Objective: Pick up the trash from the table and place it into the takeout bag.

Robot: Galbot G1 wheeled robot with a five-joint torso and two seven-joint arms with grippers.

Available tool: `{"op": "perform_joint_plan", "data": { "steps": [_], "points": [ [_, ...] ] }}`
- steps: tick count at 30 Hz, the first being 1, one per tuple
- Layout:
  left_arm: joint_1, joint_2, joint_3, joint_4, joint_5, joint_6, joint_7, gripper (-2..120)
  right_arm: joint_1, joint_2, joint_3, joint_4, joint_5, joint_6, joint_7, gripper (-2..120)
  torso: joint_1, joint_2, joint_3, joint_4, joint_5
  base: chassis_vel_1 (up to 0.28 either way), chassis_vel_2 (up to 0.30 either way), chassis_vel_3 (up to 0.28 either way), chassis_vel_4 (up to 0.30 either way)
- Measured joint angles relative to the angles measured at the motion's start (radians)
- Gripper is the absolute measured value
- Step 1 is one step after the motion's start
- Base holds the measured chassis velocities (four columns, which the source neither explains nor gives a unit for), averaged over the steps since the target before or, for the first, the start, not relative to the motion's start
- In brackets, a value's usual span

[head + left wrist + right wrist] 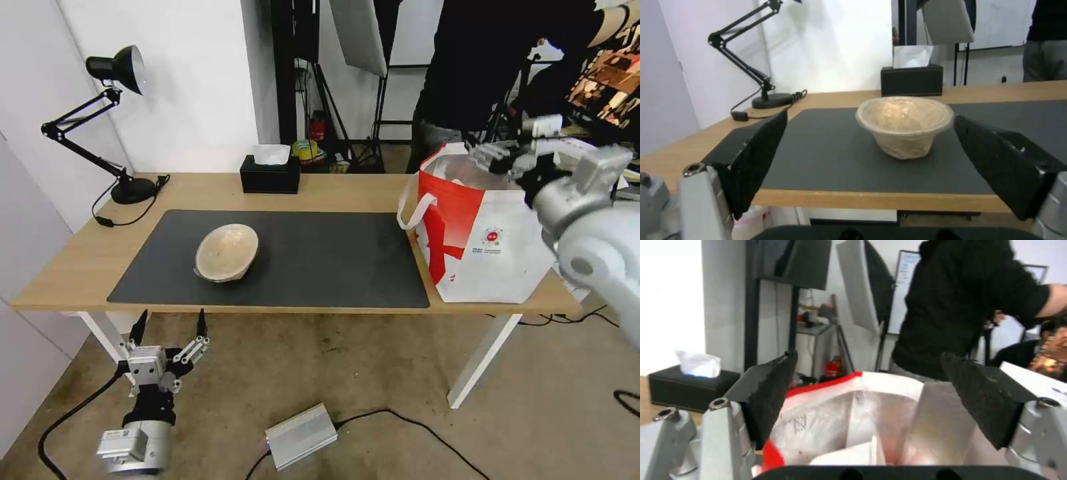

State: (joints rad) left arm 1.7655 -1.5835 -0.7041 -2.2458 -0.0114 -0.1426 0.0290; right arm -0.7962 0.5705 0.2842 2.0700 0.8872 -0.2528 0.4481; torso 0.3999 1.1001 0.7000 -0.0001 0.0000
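Down low, in front of the table's near edge, the left gripper [170, 327] waits with its two black fingers spread wide and nothing between them. It points up toward the table [73, 267], which is light wood with a big dark mat [320, 260] on top. A little past that near edge, on the left half of the mat, sits the beige bowl [227, 252] — it leans a bit to one side. From the left wrist view the bowl [905, 125] shows between the two open fingers but farther back, not touching them. Behind the mat, near the far edge of the table, stands a black tissue box [270, 175], and a black desk lamp [110, 120] stands at the far left corner. At the right end of the table stands the takeout bag [490, 240], white and red, much taller than the bowl. The right gripper [481, 159] hangs just above the bag's open top, fingers wide apart and holding nothing. In the right wrist view the bag's [871, 426] shiny silver inside lies right below the open fingers — with something white down in it.
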Motion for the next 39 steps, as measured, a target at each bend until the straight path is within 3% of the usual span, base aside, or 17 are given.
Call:
{"op": "perform_joint_plan", "data": {
  "steps": [5, 24, 29, 35, 39],
  "points": [
    [0.002, -0.008, -0.010, 0.001, 0.000, 0.000, -0.002, 100, -0.074, 0.074, 0.020, 0.020, -0.108, 0.012, 0.019, 88, 0.000, 0.000, 0.000, 0.0004, 0.0000, 0.000, 0.000, 0.000, 0.000],
    [-0.003, -0.009, -0.015, 0.005, 0.000, 0.001, -0.004, 100, -0.360, 0.240, 0.133, 0.082, -0.418, 0.109, -0.018, 89, 0.000, 0.000, 0.000, 0.0000, 0.0000, 0.000, 0.000, 0.000, 0.000],
    [-0.004, -0.009, -0.014, 0.006, 0.000, 0.001, -0.004, 100, -0.401, 0.261, 0.156, 0.097, -0.446, 0.119, -0.028, 89, 0.000, 0.000, 0.000, 0.0002, -0.0002, 0.000, 0.000, 0.000, 0.000],
    [-0.008, -0.009, -0.011, 0.009, 0.000, 0.002, -0.004, 100, -0.541, 0.350, 0.229, 0.118, -0.515, 0.265, -0.172, 92, 0.000, 0.000, 0.000, 0.0002, -0.0001, 0.000, 0.000, 0.000, 0.000],
    [-0.008, -0.008, -0.011, 0.010, 0.000, 0.002, -0.004, 100, -0.579, 0.372, 0.246, 0.127, -0.525, 0.297, -0.211, 93, 0.000, 0.000, 0.000, 0.0000, -0.0001, 0.000, 0.000, 0.000, 0.000]
  ]
}}
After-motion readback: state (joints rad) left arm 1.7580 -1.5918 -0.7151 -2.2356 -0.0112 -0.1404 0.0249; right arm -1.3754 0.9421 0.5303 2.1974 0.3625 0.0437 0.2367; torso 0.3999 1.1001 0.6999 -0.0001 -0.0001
